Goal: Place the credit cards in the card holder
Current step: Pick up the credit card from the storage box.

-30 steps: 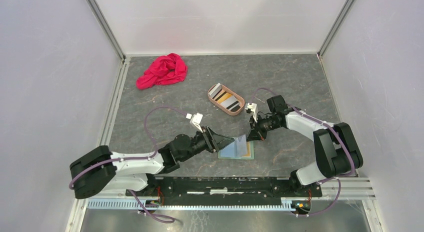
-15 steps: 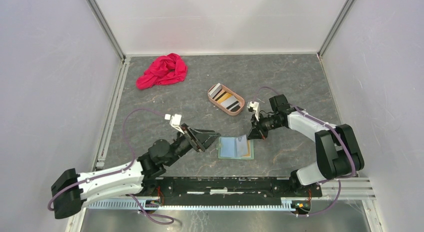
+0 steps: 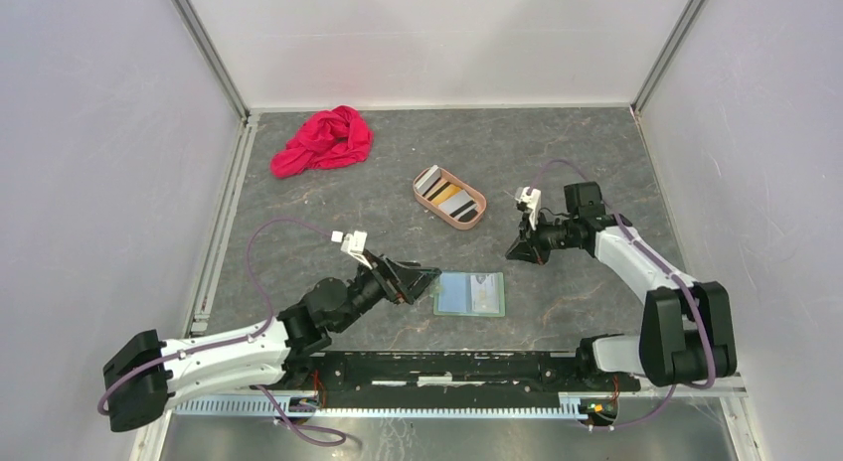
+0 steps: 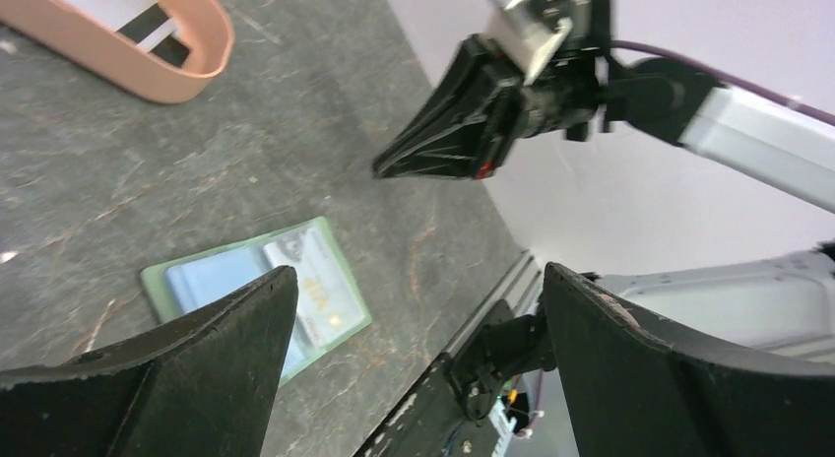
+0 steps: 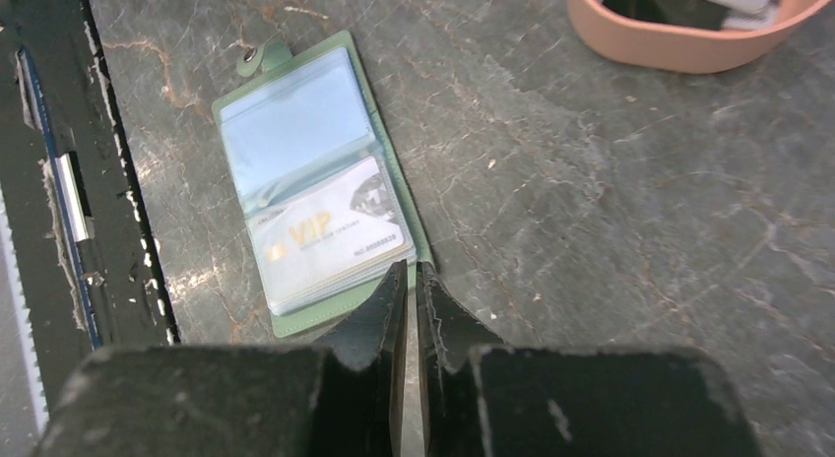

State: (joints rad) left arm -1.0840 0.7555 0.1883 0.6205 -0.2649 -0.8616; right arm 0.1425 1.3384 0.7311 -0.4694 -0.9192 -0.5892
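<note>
The sage-green card holder (image 3: 469,293) lies open and flat on the table, light blue inside. A white card (image 5: 330,230) with gold lettering sits in its right pocket. More credit cards (image 3: 444,191) lie in the pinkish-tan oval tray. My left gripper (image 3: 425,274) is open and empty, just left of the holder; the holder (image 4: 266,290) shows between its fingers in the left wrist view. My right gripper (image 3: 513,253) is shut and empty, above the table up and right of the holder. In the right wrist view its tips (image 5: 409,272) hover at the holder's edge (image 5: 315,191).
The pinkish-tan tray (image 3: 475,215) stands behind the holder, also in the left wrist view (image 4: 187,78) and the right wrist view (image 5: 679,53). A red cloth (image 3: 323,140) lies at the back left. The black base rail (image 3: 447,367) runs along the near edge.
The left gripper drew back left off the holder. The right gripper let go of the card and moved up and right. The card now lies flat in the holder.
</note>
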